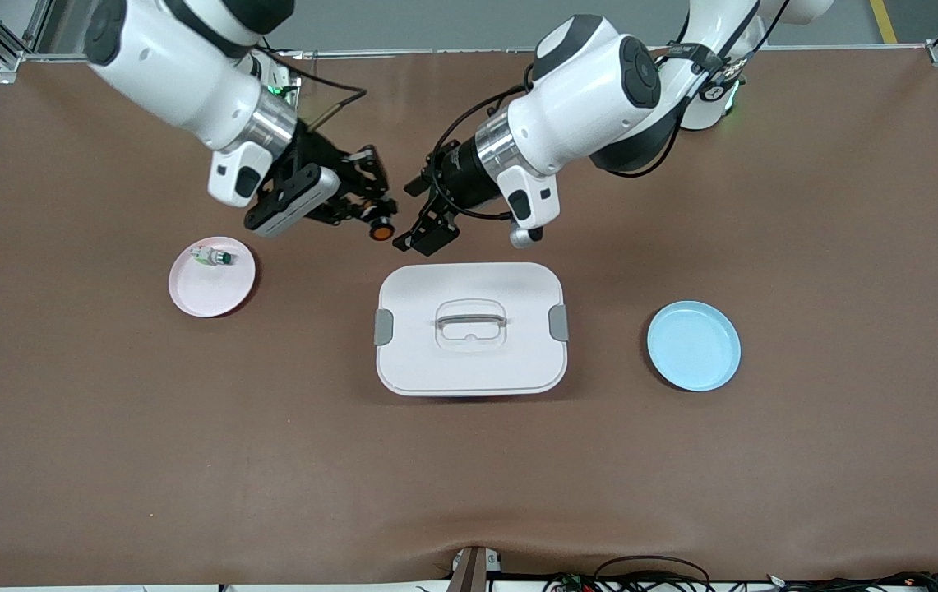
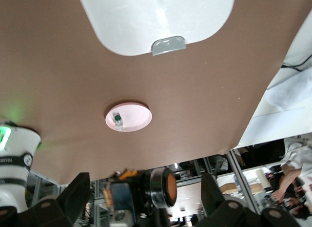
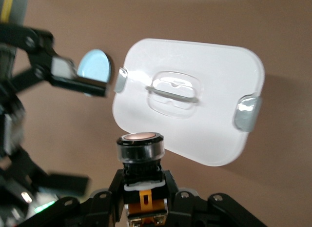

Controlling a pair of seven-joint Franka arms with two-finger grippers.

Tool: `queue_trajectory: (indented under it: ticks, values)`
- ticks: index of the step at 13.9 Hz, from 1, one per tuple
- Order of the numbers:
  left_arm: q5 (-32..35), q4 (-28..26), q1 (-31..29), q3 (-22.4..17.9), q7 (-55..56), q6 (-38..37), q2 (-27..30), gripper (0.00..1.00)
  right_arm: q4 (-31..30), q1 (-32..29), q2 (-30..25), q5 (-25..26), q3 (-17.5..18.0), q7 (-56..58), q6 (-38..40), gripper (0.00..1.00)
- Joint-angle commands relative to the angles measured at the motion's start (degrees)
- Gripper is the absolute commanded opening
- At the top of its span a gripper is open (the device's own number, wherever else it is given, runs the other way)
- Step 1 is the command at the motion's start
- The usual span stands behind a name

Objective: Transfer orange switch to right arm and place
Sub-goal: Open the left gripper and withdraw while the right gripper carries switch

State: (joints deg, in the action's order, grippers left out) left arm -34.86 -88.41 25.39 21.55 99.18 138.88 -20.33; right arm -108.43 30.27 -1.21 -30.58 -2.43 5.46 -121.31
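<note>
The orange switch [image 1: 381,231] hangs in the air over the table, just past the white box's edge on the robots' side. My right gripper [image 1: 378,218] is shut on its black and tan body [image 3: 141,188], with the round orange cap [image 3: 140,137] sticking out past the fingertips. My left gripper [image 1: 415,214] faces it, open. In the left wrist view the switch [image 2: 165,187] sits between the spread left fingers [image 2: 75,195] without touching either one. The right wrist view shows the left gripper's fingers [image 3: 73,75] standing wide apart.
A white lidded box [image 1: 436,362] with a handle sits mid-table, nearer the front camera than both grippers. A pink plate [image 1: 205,300] holding a green-capped switch [image 1: 218,257] lies toward the right arm's end. A blue plate [image 1: 693,345] lies toward the left arm's end.
</note>
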Motion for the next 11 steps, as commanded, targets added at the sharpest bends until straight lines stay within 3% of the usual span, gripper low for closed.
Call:
queue_trajectory:
  ticks: [1,3,7,11]
  values:
    - [0.9,-2.4,-2.7,-0.2,-9.7,-5.2,1.9,1.00,0.8,-5.3,-0.7,4.0,0.2,10.8,6.8,0.00]
    - [1.8,-2.1,-6.3,-0.1,-18.5,-13.6,2.3,1.00,0.8,-7.7,-1.0,10.4,0.2,16.6,11.3,0.00]
    - [2.2,-1.7,-14.8,-0.1,-31.0,-23.9,4.1,1.00,0.3,-14.8,-2.6,16.9,0.1,35.3,19.8,0.00]
    - [2.5,1.9,-26.1,-0.4,-32.3,-40.6,5.1,1.00,-1.9,-20.8,-4.2,22.7,0.1,58.4,21.2,0.00]
